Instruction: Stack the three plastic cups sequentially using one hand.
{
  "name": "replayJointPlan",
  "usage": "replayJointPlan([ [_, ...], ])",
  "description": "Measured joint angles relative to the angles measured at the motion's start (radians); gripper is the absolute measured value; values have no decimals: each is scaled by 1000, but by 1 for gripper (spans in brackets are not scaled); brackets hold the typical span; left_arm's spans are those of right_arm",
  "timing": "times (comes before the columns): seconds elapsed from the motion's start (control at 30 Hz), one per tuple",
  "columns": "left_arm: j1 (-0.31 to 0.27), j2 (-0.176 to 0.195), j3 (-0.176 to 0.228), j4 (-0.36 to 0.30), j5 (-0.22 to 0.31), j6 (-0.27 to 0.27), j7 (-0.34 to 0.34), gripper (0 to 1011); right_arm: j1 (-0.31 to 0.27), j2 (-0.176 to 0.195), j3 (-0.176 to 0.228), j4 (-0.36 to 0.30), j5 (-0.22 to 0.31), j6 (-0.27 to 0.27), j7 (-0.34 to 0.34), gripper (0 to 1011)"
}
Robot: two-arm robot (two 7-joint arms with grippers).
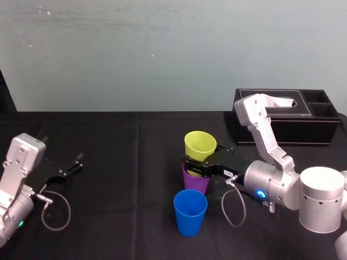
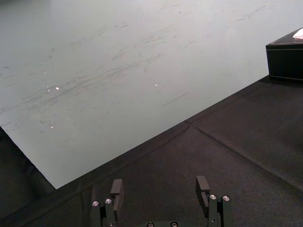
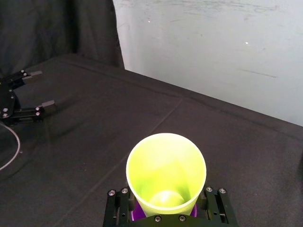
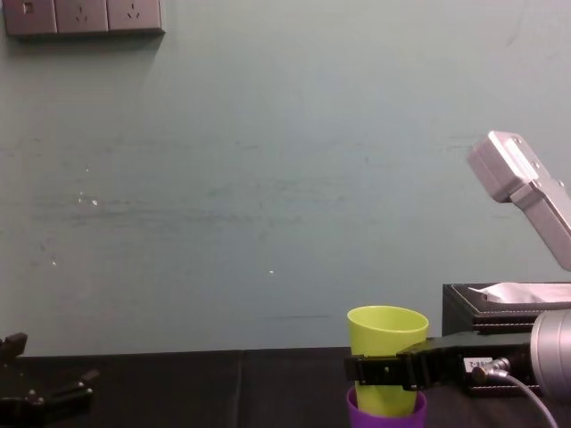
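You are looking at a black tissue box [image 1: 287, 130] sitting at the far right of the table, close to the wall [image 1: 162, 49]. A white tissue [image 1: 276, 101] is poking up from its slot, beside open side compartments [image 1: 324, 110]. A black cloth [image 1: 108, 179] is covering the table, with a seam [image 1: 137, 151] running across it. The pale green wall is showing scuffs, and sockets [image 4: 82, 16] are sitting high on its left.

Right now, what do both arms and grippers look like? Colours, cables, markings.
Both arms are silver-grey with rounded cylindrical joints. The right arm shows a blue light and a grey cable loop; the left arm a green light and a similar loop. The left gripper and right gripper are black with flat jaws; the right one bears a small white label.
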Motion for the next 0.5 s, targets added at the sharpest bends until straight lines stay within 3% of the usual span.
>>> replayJointPlan([
  [0.23, 0, 0, 0, 0, 0, 0, 0, 1000, 0, 0, 0, 0, 1, 1, 0, 724],
  [0.33, 0, 0, 0, 0, 0, 0, 0, 1000, -1, 0, 0, 0, 1, 1, 1, 765],
  [0.5, 0, 0, 0, 0, 0, 0, 0, 1000, -1, 0, 0, 0, 2, 1, 1, 921],
])
